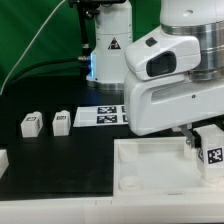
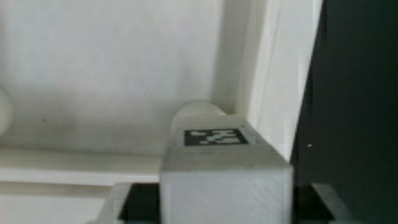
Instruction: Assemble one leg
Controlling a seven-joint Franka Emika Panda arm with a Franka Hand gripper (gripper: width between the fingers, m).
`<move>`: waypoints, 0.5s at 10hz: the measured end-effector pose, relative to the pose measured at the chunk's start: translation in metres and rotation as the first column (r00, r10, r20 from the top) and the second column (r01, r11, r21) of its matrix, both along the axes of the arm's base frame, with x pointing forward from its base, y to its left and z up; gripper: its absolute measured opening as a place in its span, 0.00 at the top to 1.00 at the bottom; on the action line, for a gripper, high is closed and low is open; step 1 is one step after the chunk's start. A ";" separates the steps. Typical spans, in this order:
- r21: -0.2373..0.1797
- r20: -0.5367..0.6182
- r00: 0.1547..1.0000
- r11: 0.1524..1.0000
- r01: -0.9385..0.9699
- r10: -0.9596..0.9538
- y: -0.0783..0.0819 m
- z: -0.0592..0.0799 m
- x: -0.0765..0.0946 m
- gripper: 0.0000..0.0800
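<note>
My gripper [image 1: 203, 138] is shut on a leg [image 1: 212, 152], a small white block with a black-and-white tag. It holds the leg upright over the corner of the large white rimmed panel [image 1: 150, 165] on the exterior view's right. In the wrist view the leg [image 2: 222, 165] fills the gap between the jaws of the gripper [image 2: 222, 205], its tag facing the camera, and its far end is at the panel's [image 2: 107, 80] rounded corner by the rim. I cannot tell whether it touches the panel. Two more legs [image 1: 31, 124] [image 1: 62, 121] lie on the black table at the exterior view's left.
The marker board [image 1: 103, 115] lies behind the panel, near the arm's base. Another white part [image 1: 3, 158] shows at the exterior view's left edge. The black table [image 2: 356, 100] runs beside the panel's rim. A green backdrop stands behind.
</note>
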State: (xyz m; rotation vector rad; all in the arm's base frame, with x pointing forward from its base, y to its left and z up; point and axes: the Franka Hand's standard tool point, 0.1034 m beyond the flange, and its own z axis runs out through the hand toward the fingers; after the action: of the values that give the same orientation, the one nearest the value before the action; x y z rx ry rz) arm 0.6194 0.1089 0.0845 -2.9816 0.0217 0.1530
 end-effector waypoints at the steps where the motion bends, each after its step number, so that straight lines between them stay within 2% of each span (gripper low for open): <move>1: -0.008 -0.013 0.980 0.980 0.198 -0.198 0.000 0.000 0.002 0.64; 2: -0.002 -0.031 0.918 0.918 0.396 -0.396 0.000 -0.001 0.004 0.64; 3: -0.019 -0.048 0.836 0.837 0.546 -0.546 0.001 -0.001 0.004 0.64; 4: -0.021 -0.074 0.727 0.730 0.683 -0.683 0.000 -0.001 0.005 0.64; 5: -0.022 -0.120 0.565 0.571 0.821 -0.817 -0.003 -0.001 0.005 0.64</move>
State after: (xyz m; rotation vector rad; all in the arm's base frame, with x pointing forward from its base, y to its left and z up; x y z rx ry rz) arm 0.6247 0.1062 0.0833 -2.5645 1.3838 0.1982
